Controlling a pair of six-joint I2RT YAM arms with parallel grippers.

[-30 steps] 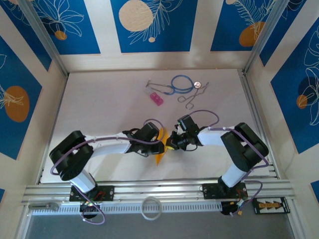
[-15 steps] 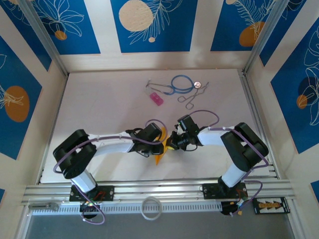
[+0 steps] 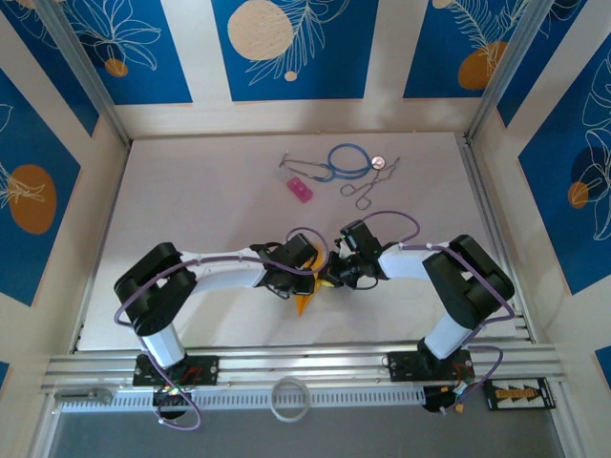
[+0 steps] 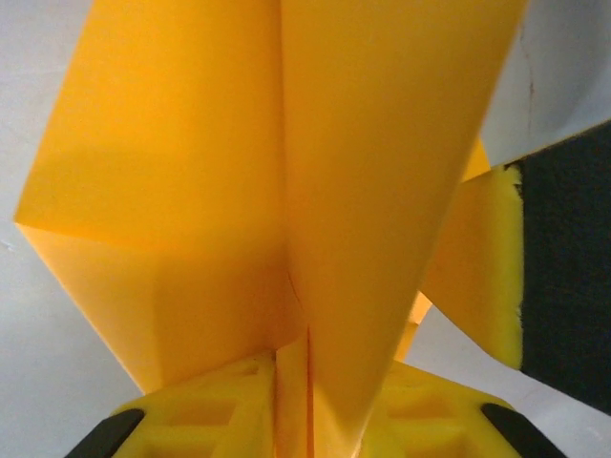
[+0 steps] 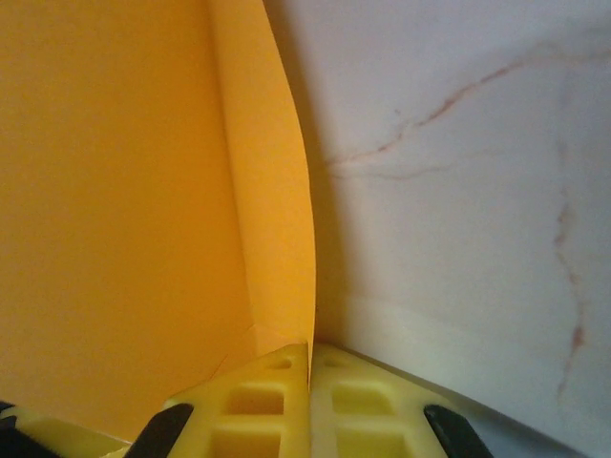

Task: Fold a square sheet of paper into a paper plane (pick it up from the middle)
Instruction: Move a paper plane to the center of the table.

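Two grippers meet on the paper plane (image 4: 191, 172), held just above the near part of the table (image 3: 191, 200); I judge that one steadies it while the other sharpens the centre crease. My right gripper (image 5: 310, 401) is pressed together on a paper edge, and my left gripper (image 4: 310, 425) is closing around the ridge. The paper is orange-yellow with crisp folds and splayed flaps, its tip toward me. The pink block (image 3: 301, 189) lies well beyond.
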